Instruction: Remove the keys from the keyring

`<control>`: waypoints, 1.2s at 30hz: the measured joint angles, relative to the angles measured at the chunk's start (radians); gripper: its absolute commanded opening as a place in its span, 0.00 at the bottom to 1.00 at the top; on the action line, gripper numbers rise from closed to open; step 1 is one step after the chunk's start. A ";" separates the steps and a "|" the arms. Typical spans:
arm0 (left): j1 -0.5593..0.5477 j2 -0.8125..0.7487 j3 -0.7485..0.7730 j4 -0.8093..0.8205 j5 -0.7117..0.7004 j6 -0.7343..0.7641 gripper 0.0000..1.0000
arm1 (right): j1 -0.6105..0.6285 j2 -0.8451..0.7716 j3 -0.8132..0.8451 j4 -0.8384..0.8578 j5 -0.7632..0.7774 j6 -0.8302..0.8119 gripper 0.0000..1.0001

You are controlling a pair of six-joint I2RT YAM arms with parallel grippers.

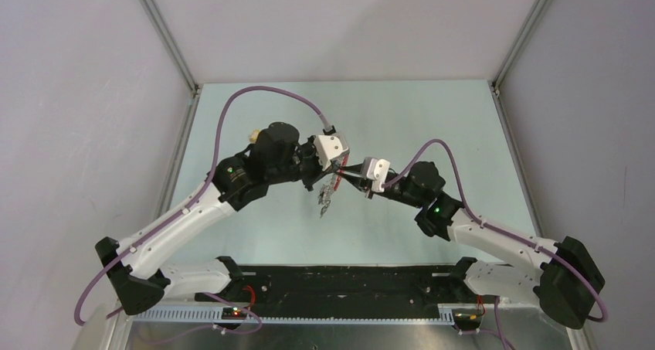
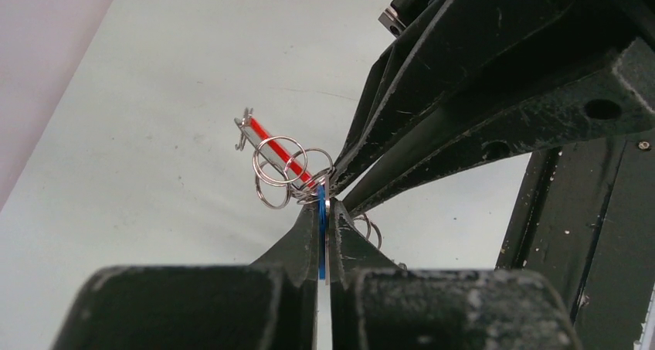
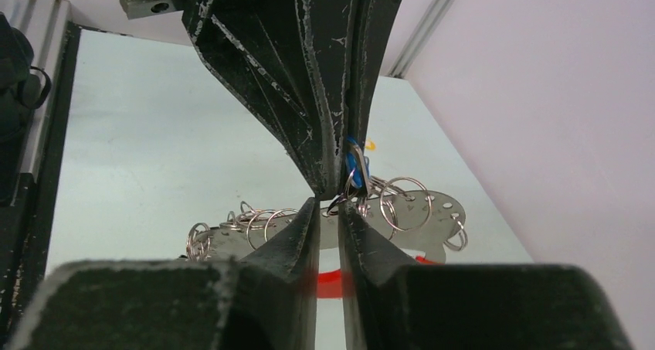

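Observation:
Both grippers meet above the middle of the table (image 1: 402, 118) at one bunch in the air. My left gripper (image 1: 334, 177) (image 2: 324, 211) is shut on the keys (image 2: 322, 238), pinching a blue tag and a flat silvery blade between its pads. The keyring (image 2: 279, 161) sits just past its tips, a tangle of thin silvery rings with the red strap (image 2: 266, 137). My right gripper (image 1: 349, 181) (image 3: 330, 207) is closing on the keyring (image 3: 344, 199) at its very tips. More rings, a silvery holed plate (image 3: 432, 211) and the red strap (image 3: 328, 284) show behind it. Keys (image 1: 324, 199) dangle below.
A black rail (image 1: 347, 280) runs along the near edge between the arm bases. Grey walls and metal frame posts (image 1: 166, 33) close the table's sides and back. A small tan object (image 1: 252, 135) shows behind the left arm's wrist.

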 measured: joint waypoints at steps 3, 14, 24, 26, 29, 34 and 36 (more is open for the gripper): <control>0.000 -0.010 0.000 0.001 0.006 0.004 0.00 | 0.000 -0.008 0.000 -0.001 -0.010 -0.010 0.00; 0.002 -0.042 -0.005 0.000 -0.031 0.020 0.00 | -0.006 -0.041 -0.002 -0.013 -0.035 -0.012 0.00; 0.004 -0.042 -0.011 0.004 -0.063 0.042 0.00 | -0.040 -0.059 -0.006 -0.004 -0.089 0.063 0.00; 0.004 -0.042 -0.014 0.005 -0.057 0.044 0.00 | -0.049 -0.059 -0.007 -0.001 -0.102 0.085 0.00; 0.004 -0.042 -0.017 0.008 -0.045 0.054 0.00 | -0.068 -0.059 -0.008 0.005 -0.124 0.133 0.00; 0.000 -0.042 -0.018 0.010 -0.039 0.061 0.00 | -0.096 -0.053 -0.006 0.014 -0.164 0.204 0.00; -0.004 -0.042 -0.019 0.010 -0.039 0.064 0.00 | -0.101 -0.040 0.002 0.010 -0.176 0.228 0.00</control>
